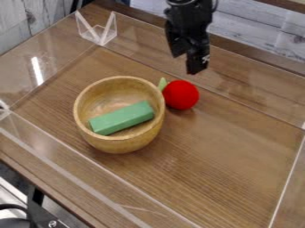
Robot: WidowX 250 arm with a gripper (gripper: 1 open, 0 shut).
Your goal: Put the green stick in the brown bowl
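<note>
The green stick point(124, 117) lies flat inside the brown bowl point(118, 82), slanting across its floor. The bowl stands on the wooden table left of centre. My black gripper point(193, 64) hangs above and just behind the red ball, to the upper right of the bowl. It points down, stands open and holds nothing. It touches neither the bowl nor the stick.
A red ball point(181, 94) with a green leaf point(163, 84) rests against the bowl's right side. Clear acrylic walls point(36, 71) fence the table on all sides, and a clear plastic stand point(98, 28) sits at the back left.
</note>
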